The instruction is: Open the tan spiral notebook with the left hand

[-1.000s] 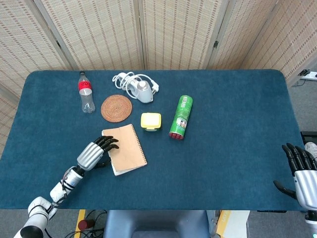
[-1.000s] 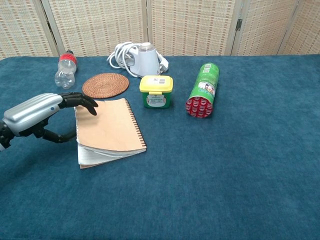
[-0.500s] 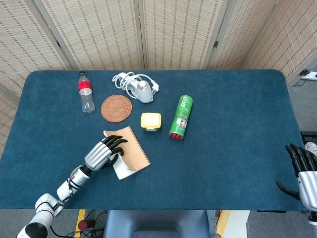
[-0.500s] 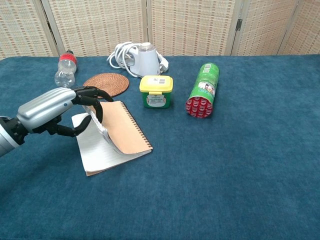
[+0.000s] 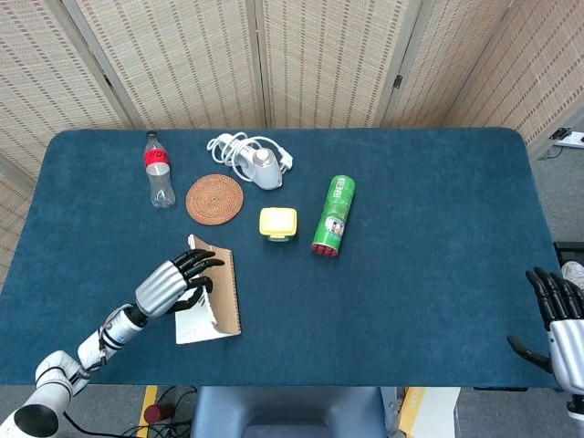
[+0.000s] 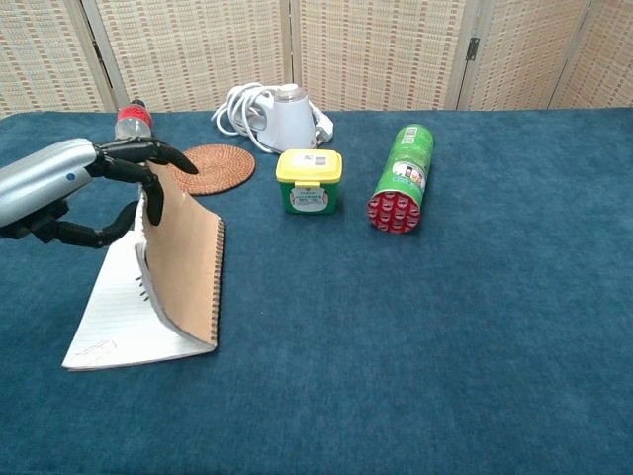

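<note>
Notebook (image 6: pixel 183 262) cover stands lifted, pinched by left hand (image 6: pixel 59 188); lined page carries illegible scribble.

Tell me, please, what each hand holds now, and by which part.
The left hand holds the notebook by the top edge of its lifted tan cover. The right hand holds nothing; its fingers are apart.

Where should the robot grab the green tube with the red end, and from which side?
Probably around the middle of the green cylindrical can, coming from above. It lies on its side, so the fingers can close across its round body; its ends give little to grip.
</note>
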### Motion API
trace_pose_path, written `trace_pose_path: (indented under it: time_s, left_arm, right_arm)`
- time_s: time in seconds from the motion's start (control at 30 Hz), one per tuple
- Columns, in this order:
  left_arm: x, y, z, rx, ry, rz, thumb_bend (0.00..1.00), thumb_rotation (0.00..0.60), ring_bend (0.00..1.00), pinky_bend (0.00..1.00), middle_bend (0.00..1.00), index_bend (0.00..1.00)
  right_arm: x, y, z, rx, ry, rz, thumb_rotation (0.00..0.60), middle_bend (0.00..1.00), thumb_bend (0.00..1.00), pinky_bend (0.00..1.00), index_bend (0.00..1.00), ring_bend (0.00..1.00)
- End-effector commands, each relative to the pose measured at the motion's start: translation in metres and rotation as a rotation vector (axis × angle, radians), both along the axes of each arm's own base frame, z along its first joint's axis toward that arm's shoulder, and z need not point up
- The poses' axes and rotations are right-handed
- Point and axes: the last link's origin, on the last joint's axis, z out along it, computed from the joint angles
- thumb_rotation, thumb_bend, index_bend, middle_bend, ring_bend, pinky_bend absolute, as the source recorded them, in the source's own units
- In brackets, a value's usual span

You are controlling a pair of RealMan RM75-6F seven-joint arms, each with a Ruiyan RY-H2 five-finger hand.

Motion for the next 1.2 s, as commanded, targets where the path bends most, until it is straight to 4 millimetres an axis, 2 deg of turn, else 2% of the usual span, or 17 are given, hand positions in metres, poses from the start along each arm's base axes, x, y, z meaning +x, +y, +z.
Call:
trace_pose_path:
  time_s: [0.03, 0.27, 0.5, 0.67, 0.77, 0.9, 1.0, 1.07, 1.2]
  left_arm:
    - [0.014, -0.005, 0.000, -0.034, -0.026, -0.065, 0.68, 0.600, 0.17, 0.22, 0.23, 0.62]
    - [0.061, -0.026, -0.031, -0.130, -0.018, -0.214, 0.68, 0.600, 0.17, 0.22, 0.24, 0.61]
    - [0.101, -0.043, -0.059, -0.189, 0.013, -0.285, 0.68, 0.600, 0.16, 0.22, 0.24, 0.60]
    - [0.120, -0.053, -0.072, -0.244, -0.015, -0.253, 0.68, 0.600, 0.16, 0.22, 0.23, 0.44]
    - [0.126, -0.054, -0.068, -0.238, -0.059, -0.228, 0.68, 0.600, 0.16, 0.22, 0.22, 0.36]
    - [0.124, -0.049, -0.048, -0.238, -0.137, -0.139, 0.68, 0.600, 0.16, 0.22, 0.21, 0.28]
    - [0.112, -0.040, -0.027, -0.194, -0.154, -0.048, 0.68, 0.600, 0.16, 0.22, 0.21, 0.26]
    - [0.098, -0.033, -0.011, -0.149, -0.151, 0.031, 0.67, 0.600, 0.16, 0.22, 0.21, 0.26]
    - [0.060, -0.024, 0.019, -0.053, -0.122, 0.219, 0.55, 0.600, 0.16, 0.22, 0.21, 0.26]
  right_arm:
    - [-0.002, 0.003, 0.000, -0.004, -0.006, -0.001, 0.600, 0.09, 0.16, 0.11, 0.00, 0.07]
    - [-0.007, 0.011, 0.004, -0.022, -0.016, -0.001, 0.600, 0.09, 0.16, 0.11, 0.00, 0.07]
    - [-0.015, 0.017, 0.006, -0.034, -0.035, -0.011, 0.600, 0.09, 0.16, 0.11, 0.00, 0.07]
    - [-0.019, 0.019, 0.008, -0.041, -0.044, -0.010, 0.600, 0.09, 0.16, 0.11, 0.00, 0.07]
    - [-0.020, 0.019, 0.009, -0.043, -0.046, -0.007, 0.600, 0.09, 0.16, 0.11, 0.00, 0.07]
    - [-0.022, 0.018, 0.010, -0.042, -0.049, -0.005, 0.600, 0.09, 0.16, 0.11, 0.00, 0.07]
    - [-0.022, 0.016, 0.010, -0.030, -0.043, -0.003, 0.600, 0.09, 0.16, 0.11, 0.00, 0.07]
    - [-0.022, 0.013, 0.010, -0.017, -0.034, 0.000, 0.600, 0.09, 0.16, 0.11, 0.00, 0.07]
    - [-0.020, 0.006, 0.010, 0.017, -0.009, 0.009, 0.600, 0.09, 0.17, 0.11, 0.00, 0.07]
